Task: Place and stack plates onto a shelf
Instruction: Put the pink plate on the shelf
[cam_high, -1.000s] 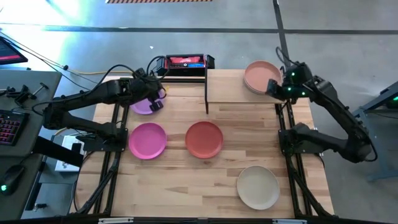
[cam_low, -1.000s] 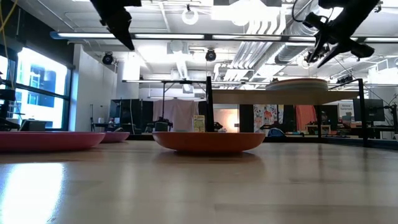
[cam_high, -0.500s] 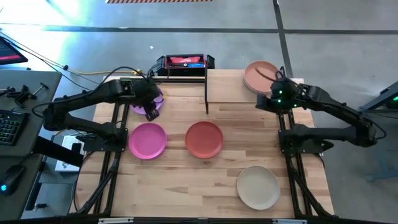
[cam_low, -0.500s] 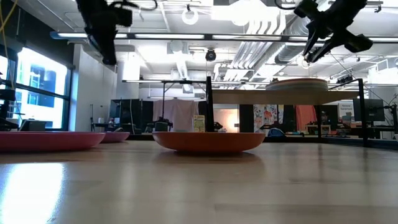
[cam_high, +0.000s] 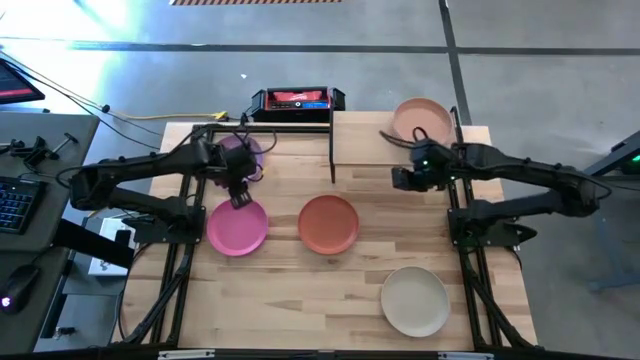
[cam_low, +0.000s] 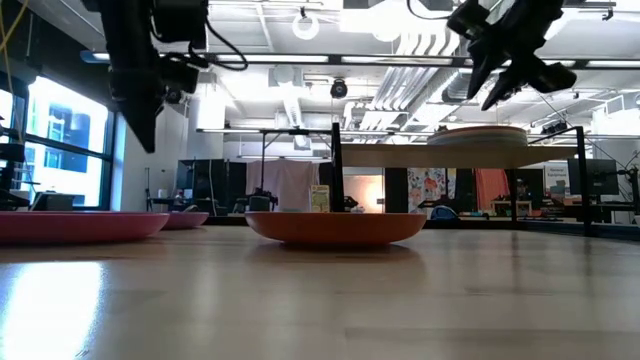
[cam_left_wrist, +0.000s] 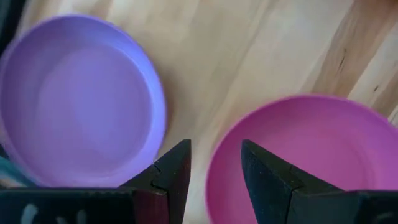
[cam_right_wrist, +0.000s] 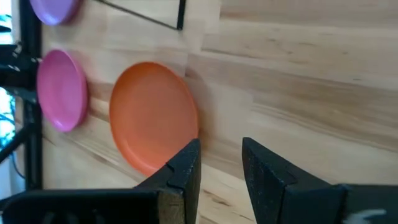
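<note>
pink plate (cam_high: 237, 226) on tabletop, below left gripper (cam_high: 240, 199); fingers parted, empty. looks light, stiff, matte; take by low rim. purple plate (cam_high: 240, 158) just beside, may get nudged. right gripper (cam_high: 400, 178) parted, empty, hovers by shelf (cam_high: 390, 150); peach plate (cam_high: 421, 120) already there. terracotta plate (cam_high: 328, 223), beige plate (cam_high: 415, 300) wait.

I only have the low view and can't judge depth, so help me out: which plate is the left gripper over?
Observer: The left gripper hangs above the far rim of the pink plate, just past the purple plate.
Operator: Is it holding anything?
Observer: No. The left wrist view shows the fingers apart, with nothing between them.
Operator: And the right gripper?
Observer: The right gripper is off the shelf, over bare table, aimed toward the red plate, also empty.
</note>
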